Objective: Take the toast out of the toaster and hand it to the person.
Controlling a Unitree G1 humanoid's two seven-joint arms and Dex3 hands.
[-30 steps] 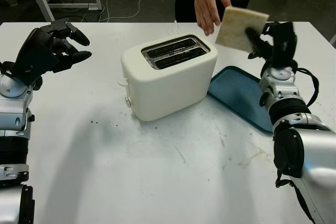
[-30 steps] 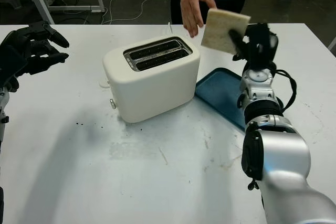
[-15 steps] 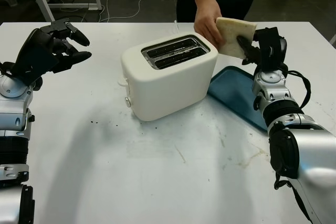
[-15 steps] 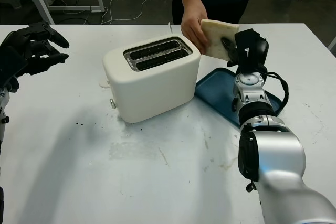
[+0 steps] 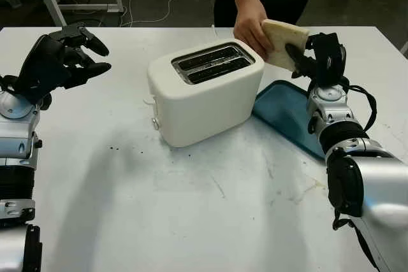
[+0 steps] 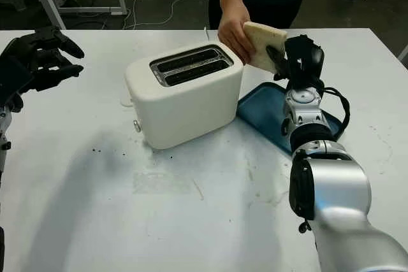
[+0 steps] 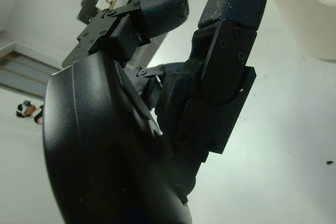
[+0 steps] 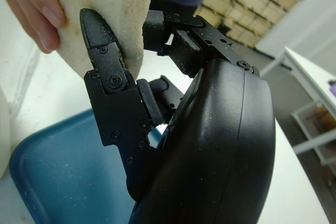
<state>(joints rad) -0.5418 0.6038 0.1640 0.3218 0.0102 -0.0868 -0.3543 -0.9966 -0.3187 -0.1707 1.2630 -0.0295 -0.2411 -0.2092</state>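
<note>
- The right robot hand [image 5: 313, 55] is gripping the toast [image 5: 282, 41] in the air, above the far edge of the blue tray [image 5: 287, 111] and just to the right of the toaster [image 5: 204, 91].
- Its black fingers [image 8: 107, 80] are closing on the near end of the slice; from the wrist, one finger is pressing the pale crumb face, and the others are tucking behind it out of sight.
- A person's hand [image 5: 250, 25] is taking hold of the far end of the toast, so both are touching it at once. Two fingertips are lying on the face; I cannot clearly make out the thumb.
- The person is standing at the far side of the counter [image 5: 191, 208], cut off above the forearm by the picture's top edge.
- The toaster is sitting mid-counter with both slots [image 5: 212, 63] facing up; they are looking dark inside, and I cannot tell their depth.
- The tray's right part is disappearing behind the right arm.
- The left robot hand [image 5: 60, 60] is hovering open above the counter's left side, well apart from the toaster, holding nothing.
</note>
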